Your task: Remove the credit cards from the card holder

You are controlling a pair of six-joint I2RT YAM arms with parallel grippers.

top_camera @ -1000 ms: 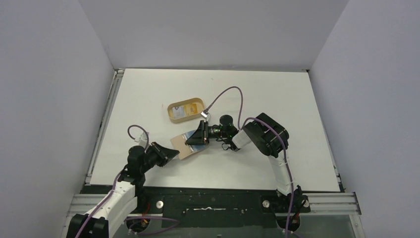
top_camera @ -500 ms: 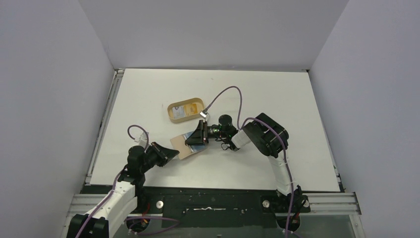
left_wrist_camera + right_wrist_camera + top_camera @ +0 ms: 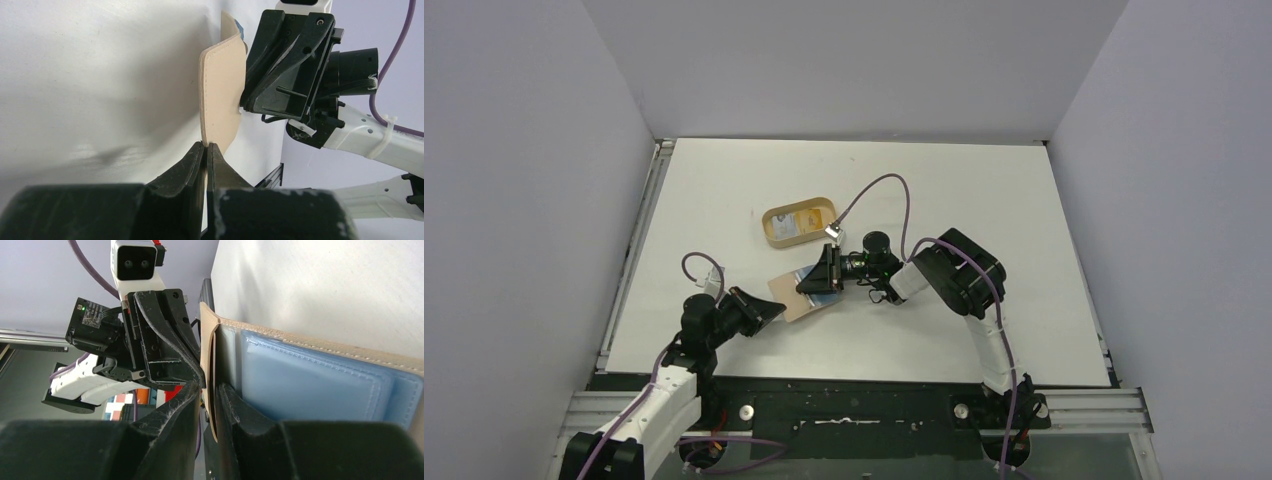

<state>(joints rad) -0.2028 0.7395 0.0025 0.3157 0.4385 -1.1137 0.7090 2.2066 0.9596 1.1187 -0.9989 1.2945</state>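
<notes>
Between the closed fingers of the left gripper (image 3: 206,146) the near edge of the tan wallet (image 3: 220,95) is pinched, the wallet held opened above the white table (image 3: 944,190). At the wallet's far side the right gripper (image 3: 209,387) is found, its fingers clamped on a tan flap. Blue sleeves (image 3: 310,385) are laid bare just beside one finger. Beyond the right gripper, apart from the wallet, an oval tray (image 3: 766,224) is seen.

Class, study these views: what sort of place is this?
Probably a robot lab test cell: a white table enclosed by plain grey panels, and two robot arms bolted to an aluminium rail at its near edge.
</notes>
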